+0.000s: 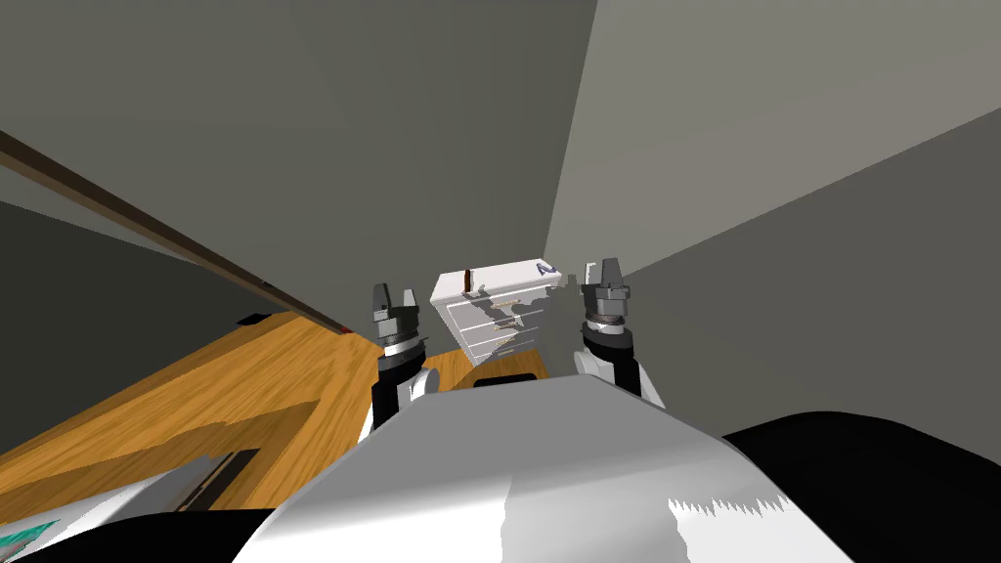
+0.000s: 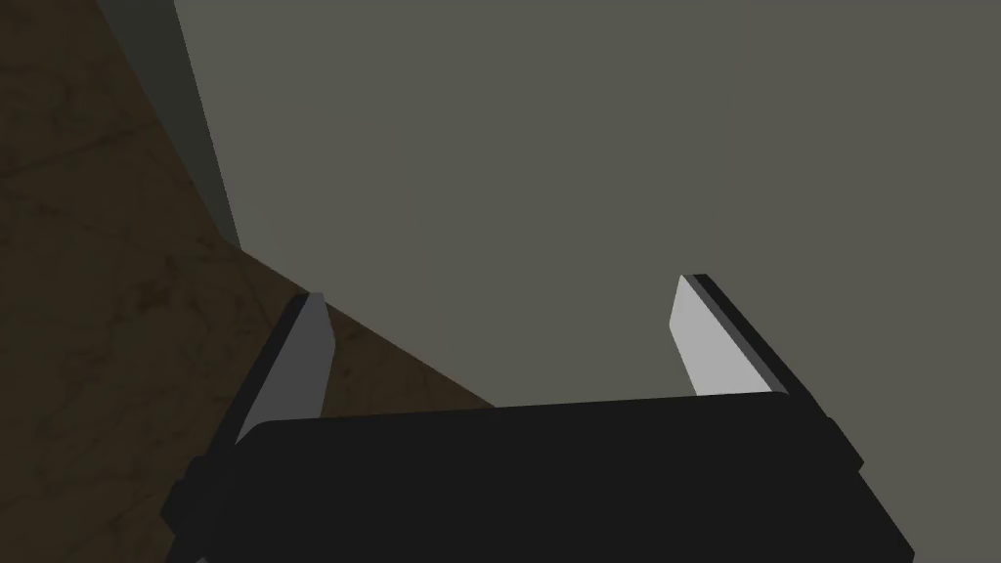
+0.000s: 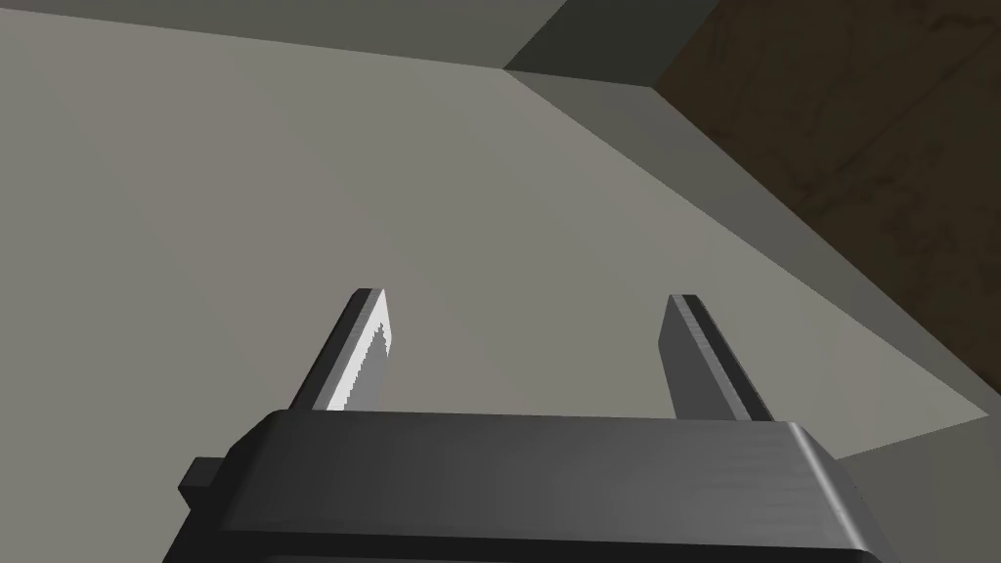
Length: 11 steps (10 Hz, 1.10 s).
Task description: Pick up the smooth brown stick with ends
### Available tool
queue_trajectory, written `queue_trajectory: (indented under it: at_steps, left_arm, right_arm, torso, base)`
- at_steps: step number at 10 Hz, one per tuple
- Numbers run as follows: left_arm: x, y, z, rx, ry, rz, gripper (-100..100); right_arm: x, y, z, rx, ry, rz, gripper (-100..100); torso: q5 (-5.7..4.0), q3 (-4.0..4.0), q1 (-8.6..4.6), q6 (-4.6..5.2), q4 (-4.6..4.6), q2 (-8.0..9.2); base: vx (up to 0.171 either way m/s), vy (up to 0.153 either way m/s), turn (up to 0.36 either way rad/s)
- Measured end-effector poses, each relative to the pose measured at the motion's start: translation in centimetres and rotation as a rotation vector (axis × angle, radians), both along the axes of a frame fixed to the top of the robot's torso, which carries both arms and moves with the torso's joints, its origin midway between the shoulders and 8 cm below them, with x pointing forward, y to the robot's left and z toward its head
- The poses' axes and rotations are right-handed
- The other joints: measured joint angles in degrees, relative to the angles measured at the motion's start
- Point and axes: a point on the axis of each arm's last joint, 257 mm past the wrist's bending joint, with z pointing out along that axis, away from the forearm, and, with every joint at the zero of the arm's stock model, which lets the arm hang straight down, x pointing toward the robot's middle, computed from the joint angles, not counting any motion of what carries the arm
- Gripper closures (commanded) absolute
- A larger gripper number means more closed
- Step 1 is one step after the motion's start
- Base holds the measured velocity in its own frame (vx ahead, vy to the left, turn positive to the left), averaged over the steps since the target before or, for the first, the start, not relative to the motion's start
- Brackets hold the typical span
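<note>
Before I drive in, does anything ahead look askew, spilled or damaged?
Nothing stands out. The small brown stick sits on top of the white chest of drawers in the corner; the chest's slant is only the camera's roll. The left gripper and right gripper are open and empty.

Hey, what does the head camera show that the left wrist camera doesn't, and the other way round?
Head view: a white chest of drawers ahead near the wall corner, a small dark brown stick that appears to stand upright on its top, the orange wooden floor, and the right end effector.
Left wrist view: a close look at the left end effector, its light grey blade-like fingers wide apart with nothing between them.
Shared: the left end effector, small in the head view, and plain grey wall.
</note>
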Motion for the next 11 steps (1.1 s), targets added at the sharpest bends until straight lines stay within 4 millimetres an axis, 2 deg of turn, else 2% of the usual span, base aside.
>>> queue_trajectory:
  at_steps: [3, 11]
  left_arm:
    - [0.3, 0.0, -1.0, 0.098, 0.037, 0.010, -100]
    - [0.7, 1.9, -6.6, 0.438, 0.187, 0.095, -100]
  right_arm:
    - [0.0, 0.0, 0.0, 0.000, 0.000, 0.000, 0]
    - [0.0, 0.0, 0.0, 0.000, 0.000, 0.000, 0]
  torso:
    - [0.04, 0.00, 0.18, -0.01, 0.00, 0.00]
    - [0.06, 0.03, 0.26, 0.00, 0.01, 0.06]
  base:
    - [0.001, 0.040, 0.037]
    - [-0.006, 0.065, 0.004]
